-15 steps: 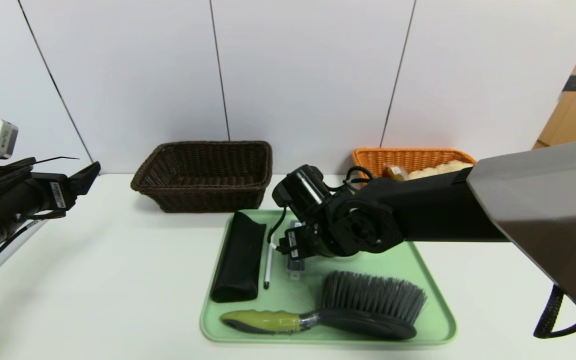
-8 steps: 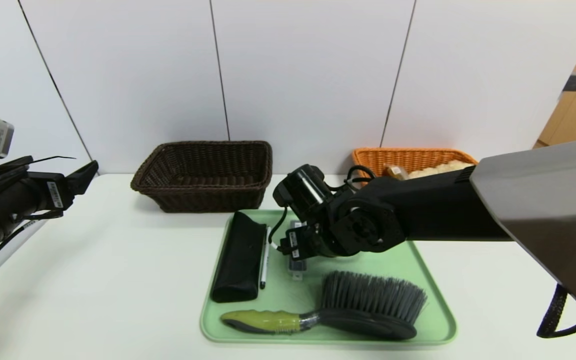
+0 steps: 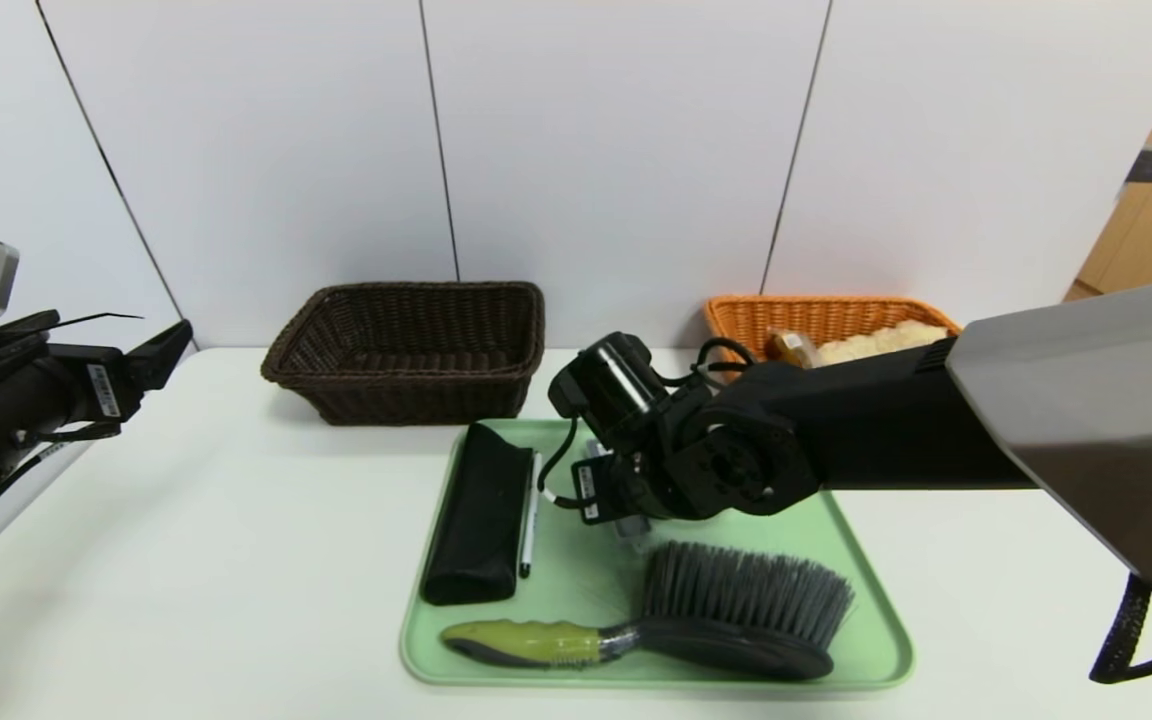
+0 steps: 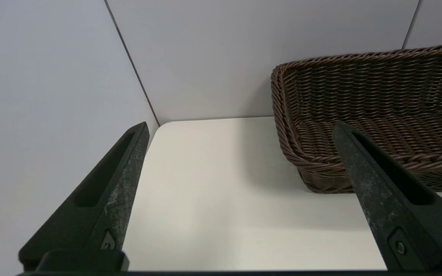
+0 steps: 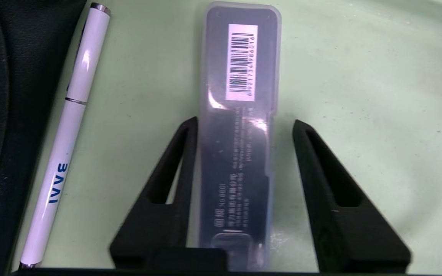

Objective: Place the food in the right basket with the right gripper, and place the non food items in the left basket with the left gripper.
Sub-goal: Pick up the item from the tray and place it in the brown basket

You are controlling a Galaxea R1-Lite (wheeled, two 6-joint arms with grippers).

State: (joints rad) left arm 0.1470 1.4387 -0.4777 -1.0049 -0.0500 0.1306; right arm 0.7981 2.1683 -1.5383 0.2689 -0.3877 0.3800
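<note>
My right gripper is open low over the green tray. Its fingers straddle a clear plastic case with a barcode label; one finger touches the case's side and the other stands apart from it. In the head view the right wrist hides most of the case. A white pen lies beside the case, against a black pouch. My left gripper is open and empty, parked at the table's far left beside the brown basket.
A grey brush with a green handle lies along the tray's front. The brown basket stands behind the tray on the left. The orange basket behind on the right holds bread.
My right gripper has stayed in place over the case. The pen has slid left against the pouch. The left arm has drifted slightly left.
</note>
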